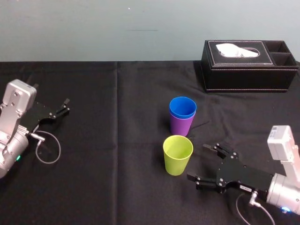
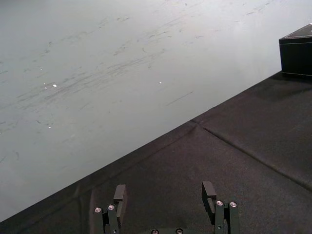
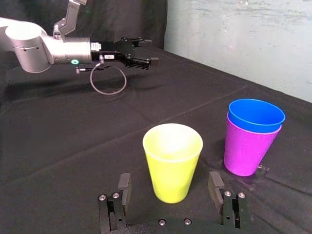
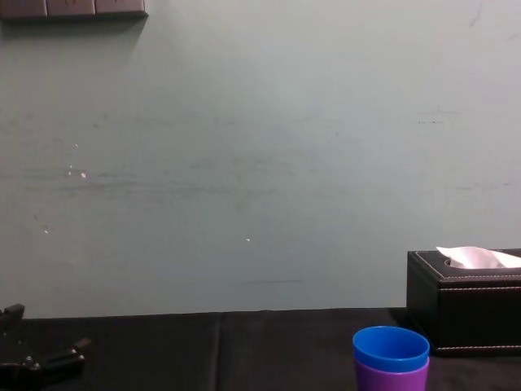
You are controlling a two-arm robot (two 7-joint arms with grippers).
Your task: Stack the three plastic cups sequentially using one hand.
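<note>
The right gripper [image 1: 199,162] lies low over the black tablecloth [image 1: 117,187], at 4 o'clock of the yellow-green cup [image 1: 177,154]. Its jaws are spread wide and hold nothing. In the right wrist view the cup stands upright just ahead of the two fingers [image 3: 124,184], with a gap showing on either side. At 12 o'clock of this cup, just beside it, the blue cup [image 1: 183,108] sits nested inside the purple cup [image 1: 181,125], both upright. The black tissue box [image 1: 248,68] stands at 1 o'clock of that pair, near the wall. The left gripper [image 1: 65,106] is parked at 9 o'clock, well apart, jaws spread and empty.
</note>
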